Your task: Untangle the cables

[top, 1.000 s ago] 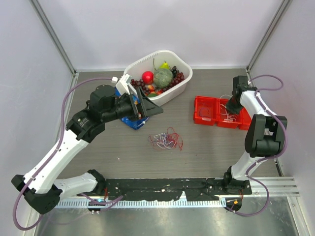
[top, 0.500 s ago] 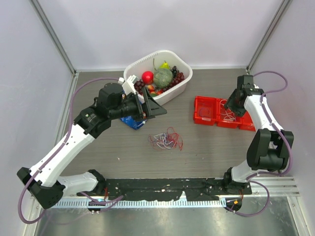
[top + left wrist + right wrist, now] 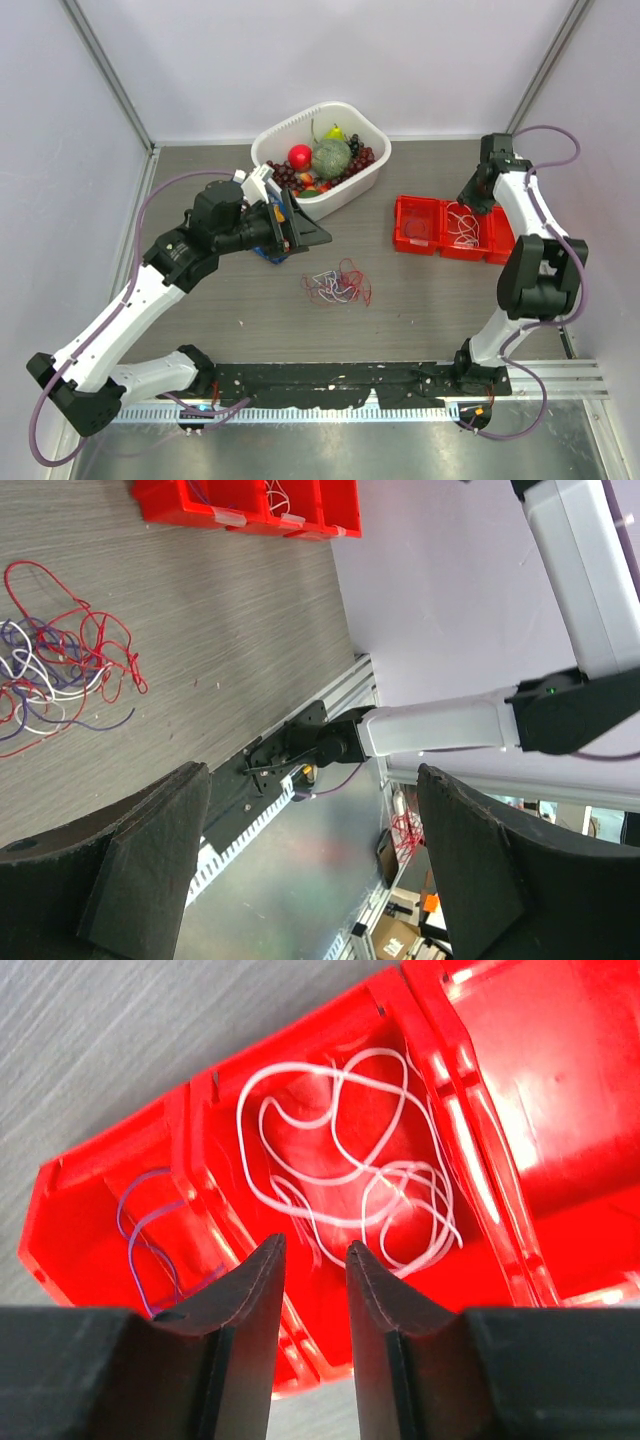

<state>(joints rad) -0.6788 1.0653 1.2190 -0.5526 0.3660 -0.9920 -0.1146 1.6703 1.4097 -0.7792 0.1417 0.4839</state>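
The cables lie in a tangled bunch of red, white and purple-blue strands on the table's middle; they also show in the left wrist view. My left gripper hangs above and to the left of the bunch, open wide and empty. My right gripper is above the red bins, its jaws a narrow gap apart with nothing between them. White cables lie loose in the middle bin and a purple cable lies in the left bin.
A white basket of fruit stands at the back centre. A blue chip bag lies under my left wrist. The red bins show at the top of the left wrist view. Grey walls close the sides.
My right gripper has lifted off the middle red bin, and the white cables stay in it. My left arm shifted slightly, its gripper still open above the bag.
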